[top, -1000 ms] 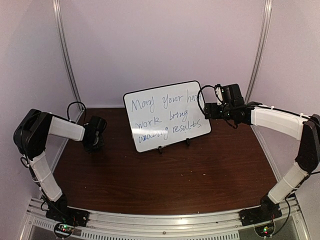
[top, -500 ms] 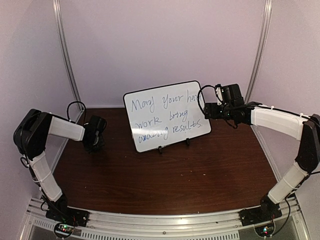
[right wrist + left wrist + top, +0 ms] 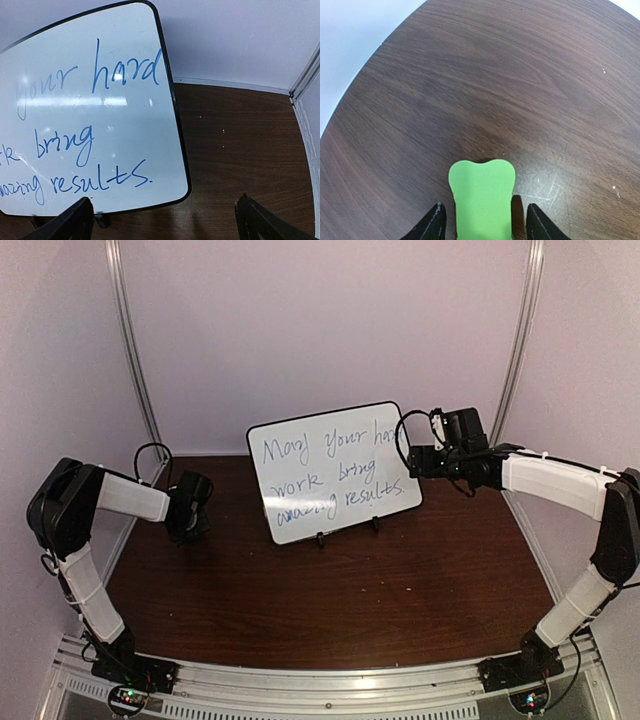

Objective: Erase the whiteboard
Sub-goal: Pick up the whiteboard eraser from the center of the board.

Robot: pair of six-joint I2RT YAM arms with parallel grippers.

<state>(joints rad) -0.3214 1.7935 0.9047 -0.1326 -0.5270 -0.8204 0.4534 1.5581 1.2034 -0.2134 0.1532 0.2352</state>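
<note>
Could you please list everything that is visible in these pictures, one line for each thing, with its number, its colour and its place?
whiteboard: one, white with a black frame, standing on small feet at the back middle of the table
handwriting: several lines, blue, on the whiteboard
eraser: one, green, between the fingers of the left tool, on the table
table: one, dark brown wood, under everything
walls: pale, behind and at both sides
left arm: one, white and black, left side
right arm: one, white and black, right side
left tool: black, part open around the eraser
right tool: black, open, near the whiteboard's right edge
</note>
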